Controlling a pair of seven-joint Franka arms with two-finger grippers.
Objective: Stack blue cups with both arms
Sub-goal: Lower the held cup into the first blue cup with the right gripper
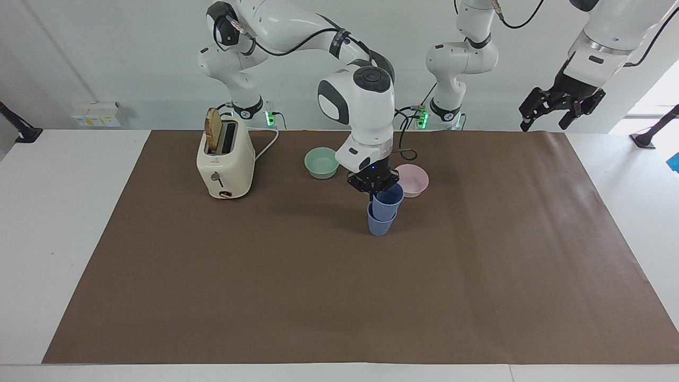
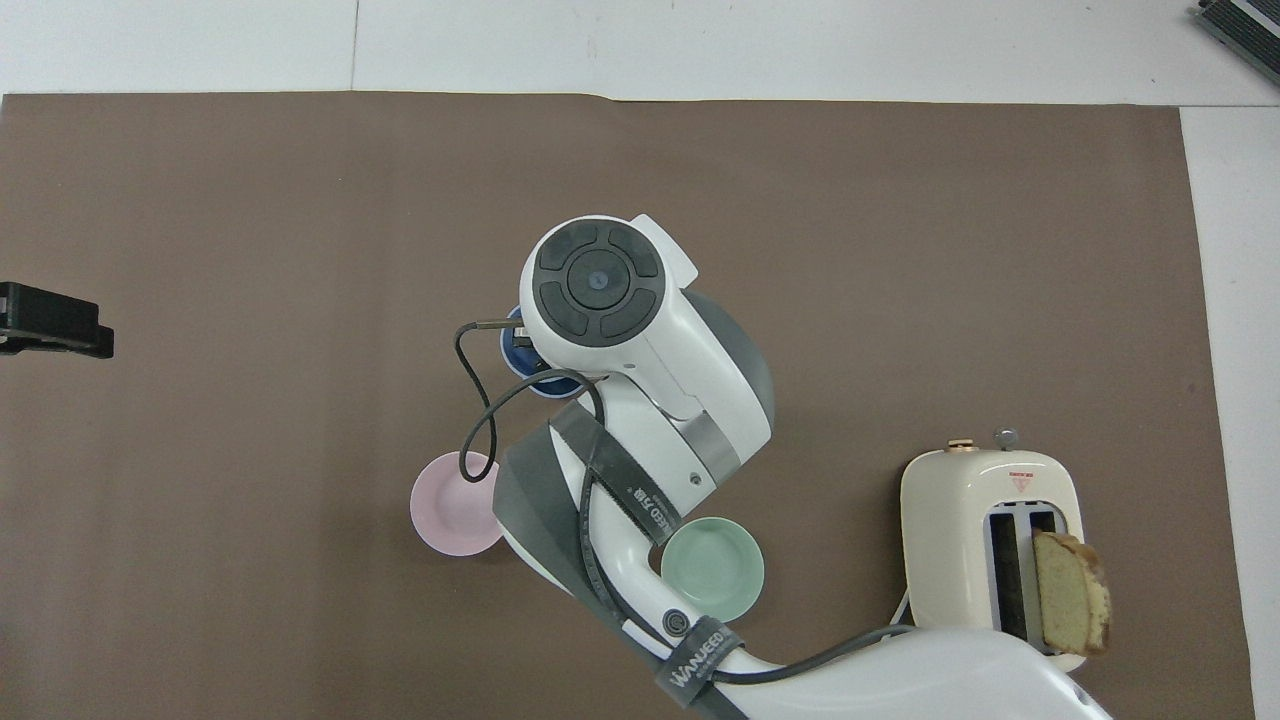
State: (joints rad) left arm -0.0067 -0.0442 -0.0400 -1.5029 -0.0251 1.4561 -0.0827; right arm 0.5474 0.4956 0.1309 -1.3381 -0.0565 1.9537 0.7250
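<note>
Mid-table, the right gripper [image 1: 374, 192] pinches the upper cup [image 1: 387, 200], tilted in the lower cup [image 1: 379, 223]; letting go askew could topple both. Left gripper [image 1: 561, 107] waits wide.

I see one blue cup [image 1: 387, 199] tilted, its base nested in the upright blue cup [image 1: 380, 225], mid-mat beside the pink bowl [image 1: 415, 179]

White wall [image 1: 106, 48]; brown mat [image 1: 265, 292] covering white table [image 1: 53, 212].
</note>
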